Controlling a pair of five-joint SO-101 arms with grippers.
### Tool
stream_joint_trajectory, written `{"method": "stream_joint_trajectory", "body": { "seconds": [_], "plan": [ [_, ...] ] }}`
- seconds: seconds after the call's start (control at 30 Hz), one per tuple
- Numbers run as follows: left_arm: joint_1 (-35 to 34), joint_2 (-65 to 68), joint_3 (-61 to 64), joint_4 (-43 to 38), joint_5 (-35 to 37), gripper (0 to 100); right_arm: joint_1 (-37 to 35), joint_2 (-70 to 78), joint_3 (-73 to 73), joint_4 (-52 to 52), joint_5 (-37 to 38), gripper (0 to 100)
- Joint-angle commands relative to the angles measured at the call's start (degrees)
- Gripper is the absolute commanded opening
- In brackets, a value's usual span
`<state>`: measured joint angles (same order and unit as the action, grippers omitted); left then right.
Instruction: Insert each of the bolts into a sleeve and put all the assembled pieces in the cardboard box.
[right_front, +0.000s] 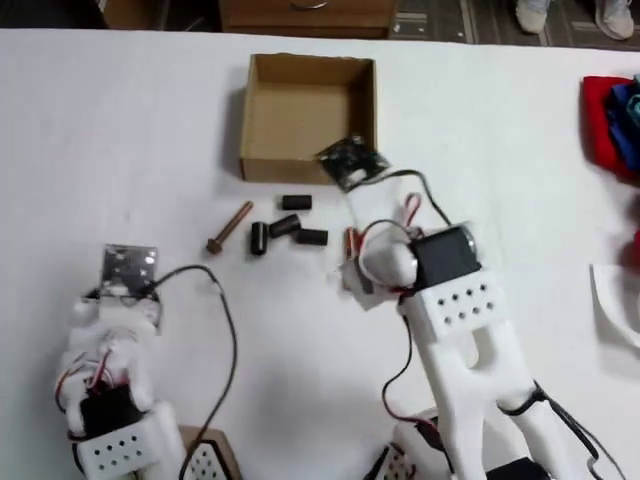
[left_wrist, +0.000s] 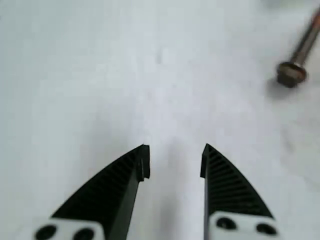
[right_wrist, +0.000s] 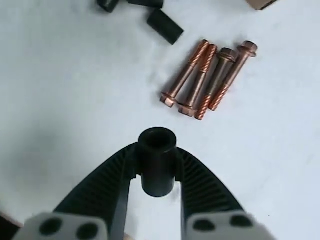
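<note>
Black tubular sleeve (right_wrist: 157, 162) clamped between ribbed fingers (right_wrist: 205, 187); copper bolts (right_wrist: 200, 80) nearby.

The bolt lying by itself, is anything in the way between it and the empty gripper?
No, nothing visible is. The left gripper is open over the bare table, and the bolt lies ahead of it with only white table between. The black sleeves lie beyond the bolt.
</note>
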<state>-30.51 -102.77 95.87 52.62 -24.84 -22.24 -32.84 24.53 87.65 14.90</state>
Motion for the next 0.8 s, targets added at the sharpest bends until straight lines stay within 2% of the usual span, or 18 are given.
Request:
{"method": "stream_joint_trajectory", "body": {
  "seconds": [0.0, 0.07, 0.17, 0.37, 0.53, 0.67, 0.77],
  "plan": [
    [-4.8, -0.4, 1.2, -7.6, -2.0, 19, 5.3, -1.9, 3.3, -5.3, 0.5, 2.1],
    [-4.6, -0.4, 1.0, -9.1, -1.9, 19, 7.0, -1.9, 6.5, -8.4, 0.5, 2.1],
    [-0.3, -0.2, -1.8, -10.0, -1.6, 19, 8.6, -2.3, 11.0, -12.8, 0.5, 2.1],
    [9.5, 7.4, -15.2, -7.9, 5.1, 19, 9.5, -2.4, 15.5, -16.8, 0.5, 2.1],
    [14.2, 34.7, -31.5, -7.4, 10.8, 19, 10.2, -2.4, 17.6, -20.1, 0.1, 2.1],
    [18.6, 60.8, -49.5, -0.2, 21.0, 19, 10.1, -2.4, 20.0, -24.6, 0.0, 2.1],
    [21.6, 77.3, -62.0, 6.3, 30.5, 24, 10.1, -2.4, 22.3, -28.5, 0.0, 2.1]
  ]
}}
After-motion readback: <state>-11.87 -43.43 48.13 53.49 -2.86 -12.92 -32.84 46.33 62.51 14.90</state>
